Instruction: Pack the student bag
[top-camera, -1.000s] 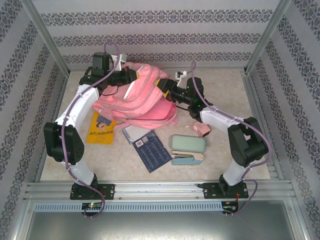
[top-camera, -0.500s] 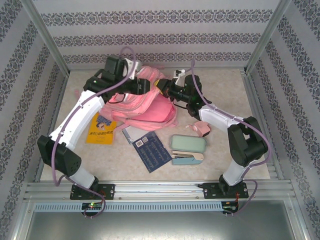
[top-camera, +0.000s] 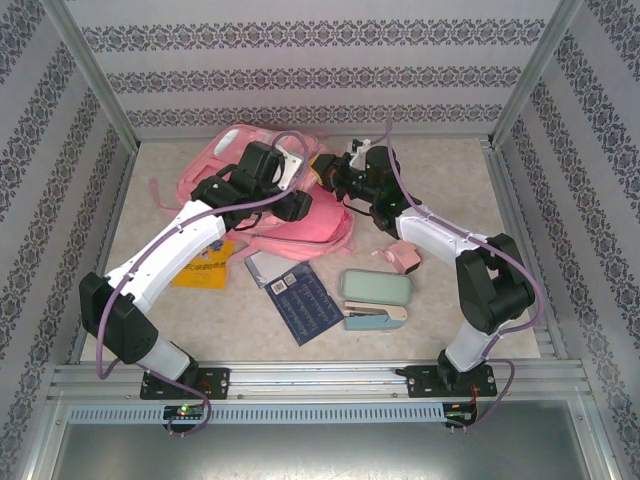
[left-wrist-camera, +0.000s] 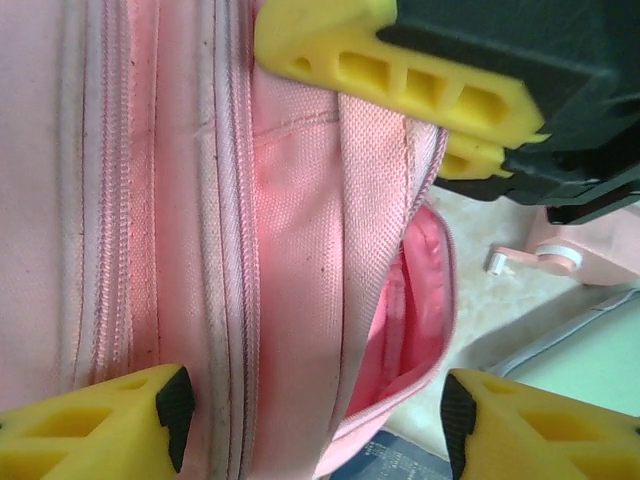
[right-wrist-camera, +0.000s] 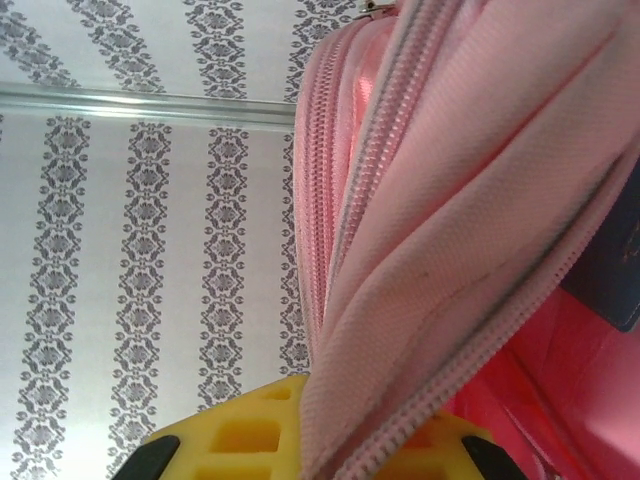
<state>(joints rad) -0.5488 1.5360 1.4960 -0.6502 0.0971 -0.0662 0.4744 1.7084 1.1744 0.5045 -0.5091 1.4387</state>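
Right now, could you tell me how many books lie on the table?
2: a yellow book at the left, a dark blue book mid-table, in front of the bag. More may be hidden.

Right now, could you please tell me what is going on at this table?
Two robot arms are working on a pink backpack. The right gripper is pinched on the backpack's edge by a zipper, holding a pocket open. The left gripper hovers open above the backpack. A yellow booklet, a dark notebook, a green case and a stapler lie on the table, not yet packed.
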